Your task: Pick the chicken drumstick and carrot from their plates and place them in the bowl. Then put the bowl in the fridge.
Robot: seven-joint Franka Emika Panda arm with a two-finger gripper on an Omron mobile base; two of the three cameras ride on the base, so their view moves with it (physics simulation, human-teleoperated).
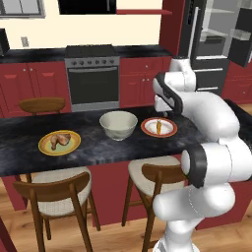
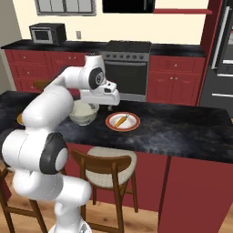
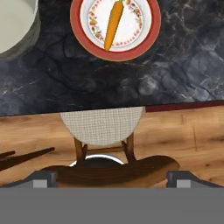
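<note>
We see the dark marble counter (image 1: 147,147) carrying three dishes in a row. At the left end sits the yellow-rimmed plate (image 1: 59,143) with the chicken drumstick (image 1: 60,140) lying on it. The cream bowl (image 1: 118,125) stands in the middle, upright and holding nothing that we can make out. Just beside it to the right is the red-rimmed plate (image 1: 159,127) with the carrot (image 1: 159,126) lying across its centre; in the hand view the carrot (image 3: 113,24) points its thin tip toward the near edge of the counter, and the bowl (image 3: 15,26) shows at the upper left corner.

Our gripper (image 3: 112,178) hangs above the near edge of the counter, over a wooden stool (image 3: 103,131) with a woven seat, and its jaws are spread wide with nothing between them. The two finger tips (image 3: 43,178) stand far apart at the bottom of the hand view. The carrot's plate lies ahead of the gripper, apart from it.

Two stools stand tucked under the counter's front. Behind the counter are red cabinets (image 1: 34,83) and a steel oven (image 1: 93,78). The fridge (image 1: 216,49) stands at the far right with its door swung open, pale shelves showing.
</note>
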